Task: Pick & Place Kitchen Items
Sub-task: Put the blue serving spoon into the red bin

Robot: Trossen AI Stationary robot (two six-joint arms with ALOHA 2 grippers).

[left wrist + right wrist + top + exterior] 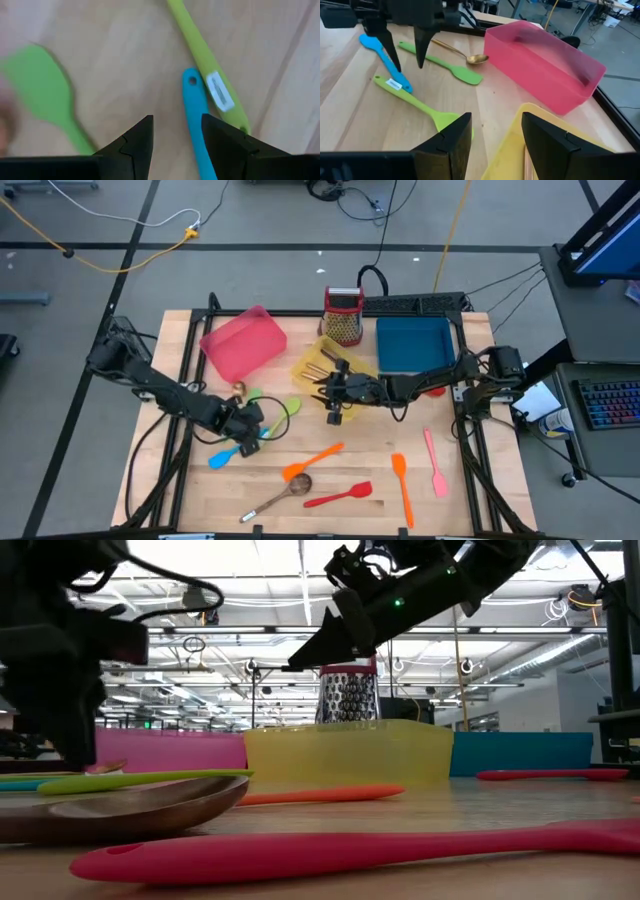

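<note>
Two open grippers over a table of scattered utensils

Two arms reach in over our wooden table (180, 510). We see the left gripper (250, 423) low above the boards with its fingers spread and nothing between them; in the left wrist view the blue spatula (197, 125) lies right beneath the gap, its handle end touching the lime green spatula (210, 82), while a second green spatula (42, 87) lies off to one side. The right gripper (333, 392) hangs at the front edge of the yellow tray (303, 363), fingers likewise apart and empty.

We find copper-coloured cutlery (322, 363) in the yellow tray, which sits between the pink tray (243, 342) and the blue tray (413, 344), with the box grater (343, 315) just behind it. A gold spoon (460, 52) lies near the pink tray.

Nearer the front edge lie an orange spatula (312, 459), a brownish spoon (280, 495), a red spatula (340, 496), an orange spoon (402, 485) and a pink spatula (434, 463), all apart from both grippers.
</note>
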